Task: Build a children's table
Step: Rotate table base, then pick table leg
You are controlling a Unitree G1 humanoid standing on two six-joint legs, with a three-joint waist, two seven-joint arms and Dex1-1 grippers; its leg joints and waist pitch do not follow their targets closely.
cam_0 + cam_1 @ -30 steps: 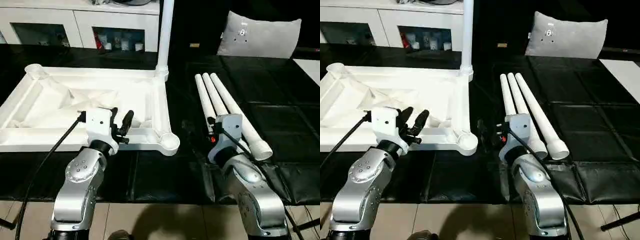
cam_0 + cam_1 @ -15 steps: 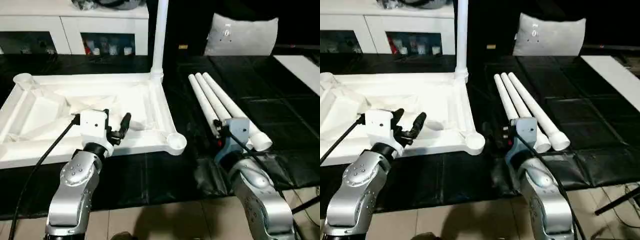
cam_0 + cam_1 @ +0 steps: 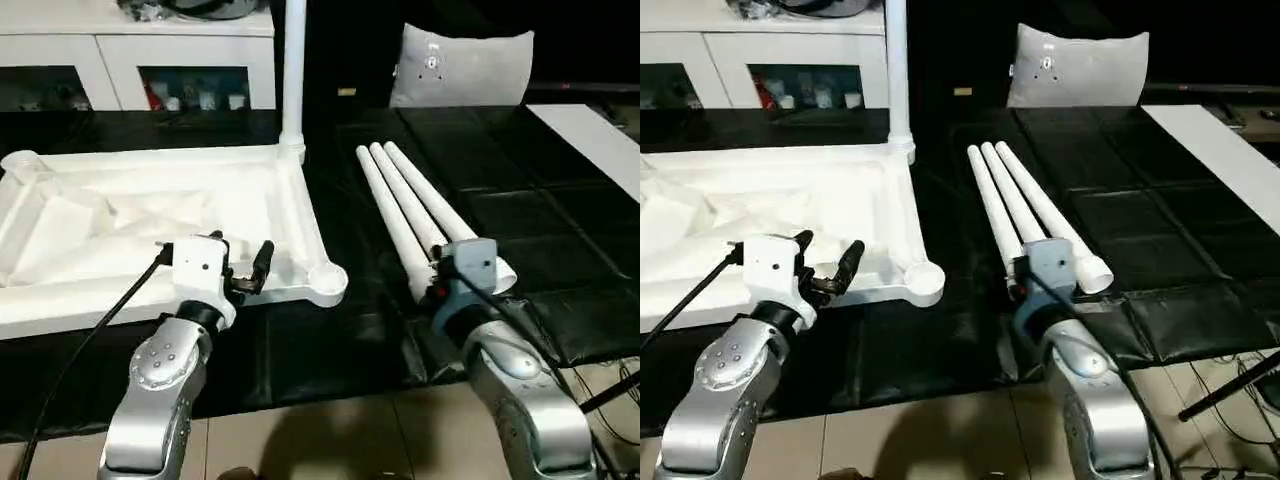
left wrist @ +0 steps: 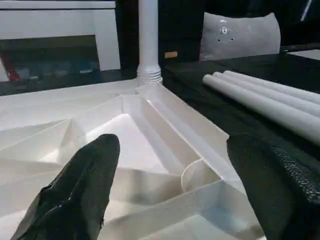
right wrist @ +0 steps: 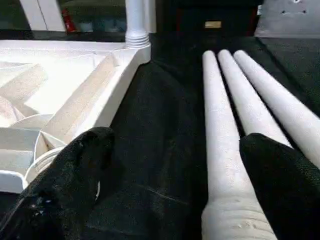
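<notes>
White plastic makes up nearly everything of interest: the top (image 3: pixel 150 215) lies upside down on the bench (image 3: pixel 560 230), its underside showing shallow ribs running in slanted lines and a raised rim all round, with a round socket (image 3: pixel 327 279) at the near right corner. At the far right corner one leg (image 3: pixel 294 75) stands upright in its socket, a smooth tube rising out of sight. Three more legs (image 3: pixel 415 205) lie side by side just right of the top, touching one another, long and tapered, with thicker ends toward the robot. The bench is covered in black padded material, stitched into squares and slightly glossy. The left hand (image 3: pixel 243 270) hovers over the near rim of the top, its two black fingers (image 4: pixel 85 185) spread wide and holding nothing. The right hand (image 5: pixel 175 170) is near the thick ends of the lying legs, fingers also spread wide, empty. Behind the bench stands a white cabinet (image 3: pixel 150 50) and a grey cushion (image 3: pixel 462 65) with pointed corners.
</notes>
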